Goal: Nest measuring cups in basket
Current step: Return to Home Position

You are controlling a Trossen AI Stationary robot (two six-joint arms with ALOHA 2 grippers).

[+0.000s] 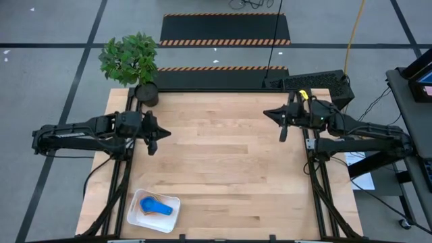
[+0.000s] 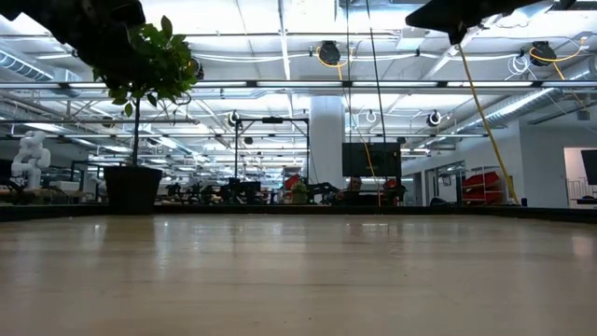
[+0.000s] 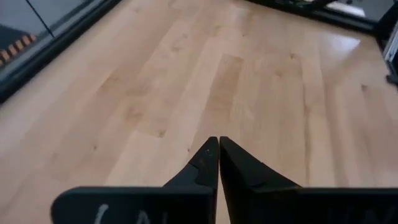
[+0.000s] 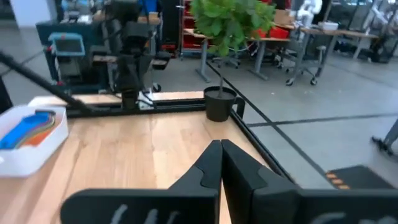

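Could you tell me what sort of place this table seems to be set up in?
Probably a robotics lab or workshop hall: exposed ceiling pipes, workbenches beyond the table, and hazard-striped floor mats beside it.

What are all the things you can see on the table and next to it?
table: one, light wood, middle of the high view.
basket: one, white, the table's near left corner.
measuring cups: one stack, number unclear, blue on top with orange showing beneath, inside the basket.
plant: one, green leaves in a dark pot, the table's far left corner.
floor mats: two, black with orange stripes, beyond the table's far edge.
left gripper: one, dark, shut and empty, above the table's left side.
right gripper: one, dark, shut and empty, above the table's right side.
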